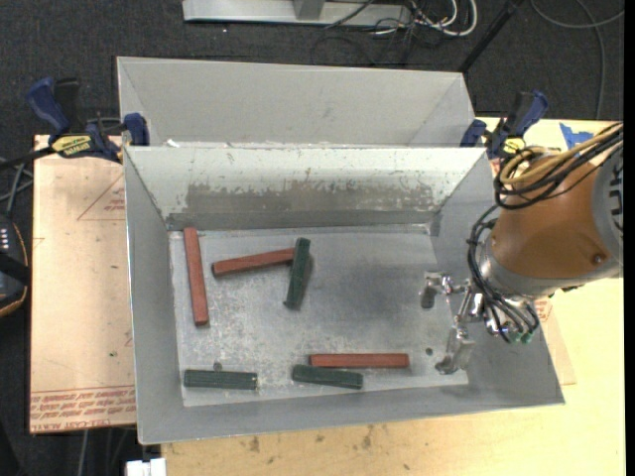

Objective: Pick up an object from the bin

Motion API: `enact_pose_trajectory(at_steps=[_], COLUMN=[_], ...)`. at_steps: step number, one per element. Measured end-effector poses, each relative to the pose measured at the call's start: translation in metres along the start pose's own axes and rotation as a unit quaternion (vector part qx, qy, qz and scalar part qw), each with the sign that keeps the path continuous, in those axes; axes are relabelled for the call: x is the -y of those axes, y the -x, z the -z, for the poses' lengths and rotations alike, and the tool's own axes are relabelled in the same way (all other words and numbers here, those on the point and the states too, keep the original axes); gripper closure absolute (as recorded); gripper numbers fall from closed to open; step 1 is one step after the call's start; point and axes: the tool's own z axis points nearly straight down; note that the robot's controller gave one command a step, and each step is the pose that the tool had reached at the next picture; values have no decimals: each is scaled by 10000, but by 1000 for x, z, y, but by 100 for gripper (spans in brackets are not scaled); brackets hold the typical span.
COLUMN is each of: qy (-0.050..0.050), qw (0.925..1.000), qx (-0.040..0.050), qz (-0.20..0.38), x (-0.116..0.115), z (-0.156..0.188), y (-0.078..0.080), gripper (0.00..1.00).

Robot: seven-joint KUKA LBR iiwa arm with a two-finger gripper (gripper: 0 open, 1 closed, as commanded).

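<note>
My gripper (443, 327) hangs at the right side of the bin floor, its two metal fingers spread apart with nothing between them. Nearest to it lies a long red-brown bar (359, 361) along the front of the bin, just left of the lower fingertip. Touching that bar's left end is a dark green bar (327, 377). Further left, toward the middle, a dark green bar (298, 274) lies nearly upright in the picture, its top meeting the right end of another red-brown bar (252, 263).
A third red-brown bar (195, 276) runs along the bin's left wall. One more dark green bar (220, 379) lies in the front left corner. The orange-covered arm reaches over the bin's right wall. Bare floor separates the gripper from the middle bars.
</note>
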Motion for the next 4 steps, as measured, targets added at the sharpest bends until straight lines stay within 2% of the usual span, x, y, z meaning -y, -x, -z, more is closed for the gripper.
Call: enact_pose_trajectory(at_steps=[1, 2, 3, 4], qy=[0, 9, 8, -4], qw=[10000, 9940, 9939, 9911], qx=[0, -4, -4, 47], qz=[1, 1097, 1098, 1332], x=[0, -89, -89, -106], z=[0, -61, -61, 128], y=[0, 9, 9, -5], gripper=[0, 100, 100, 100])
